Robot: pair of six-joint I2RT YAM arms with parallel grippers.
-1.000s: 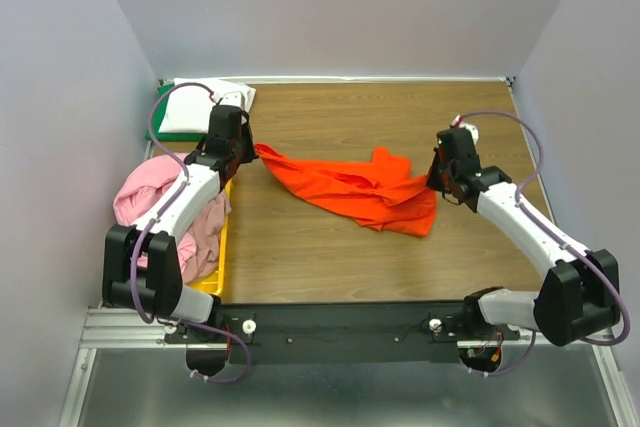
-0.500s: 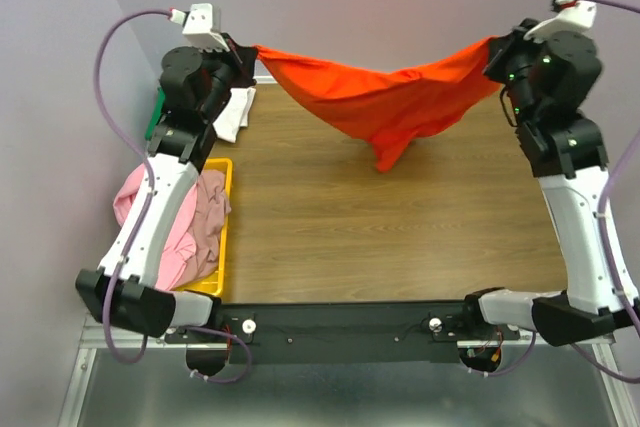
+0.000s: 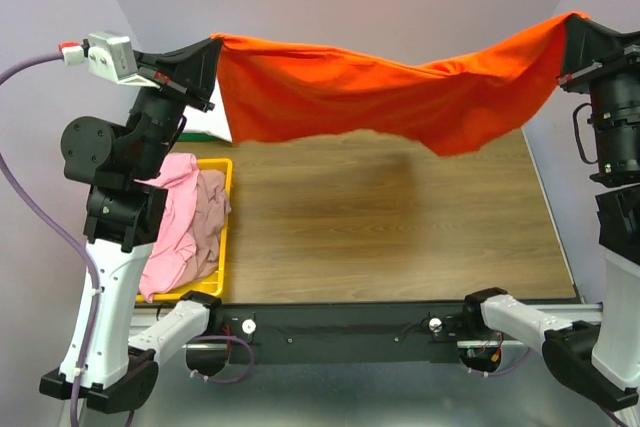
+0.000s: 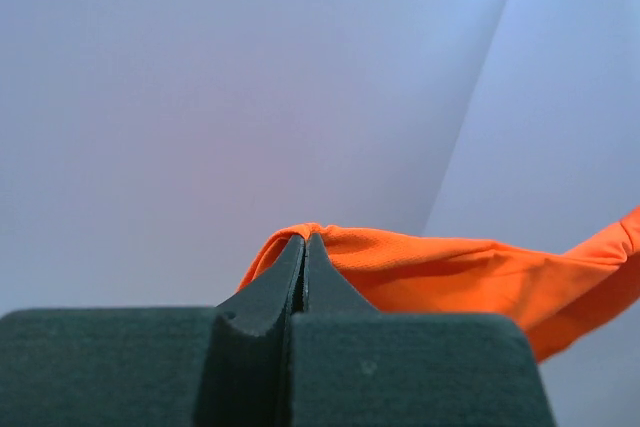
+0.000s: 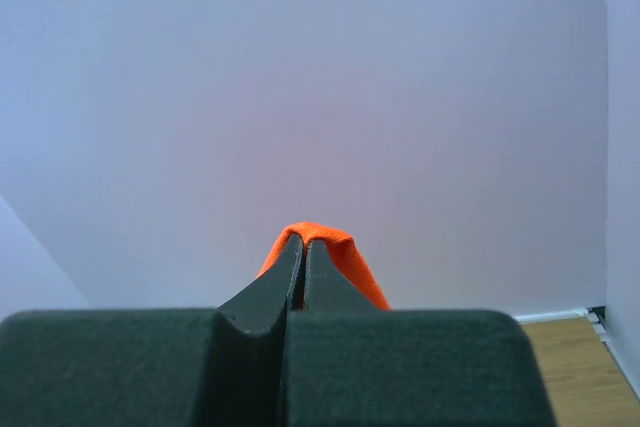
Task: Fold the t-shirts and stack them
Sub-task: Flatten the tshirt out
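A bright orange t-shirt (image 3: 380,97) hangs stretched in the air high above the table, held at both ends. My left gripper (image 3: 213,44) is shut on its left corner; in the left wrist view the orange t-shirt (image 4: 450,272) drapes over my left gripper (image 4: 304,239). My right gripper (image 3: 572,22) is shut on the right corner, and the right wrist view shows a fold of the orange t-shirt (image 5: 345,257) pinched in my right gripper (image 5: 304,242). A light pink t-shirt (image 3: 172,217) and a dusty mauve-pink t-shirt (image 3: 210,222) lie bunched in the yellow bin. A white t-shirt (image 3: 208,119) shows partly behind the left arm.
The yellow bin (image 3: 222,172) stands at the table's left edge. The wooden table (image 3: 400,237) lies below the hanging cloth, which casts a shadow on it. Pale walls close in at the left, back and right.
Both arms have risen and spread apart, lifting the orange t-shirt off the table and pulling it from a sagging drape into a wide, nearly taut span.
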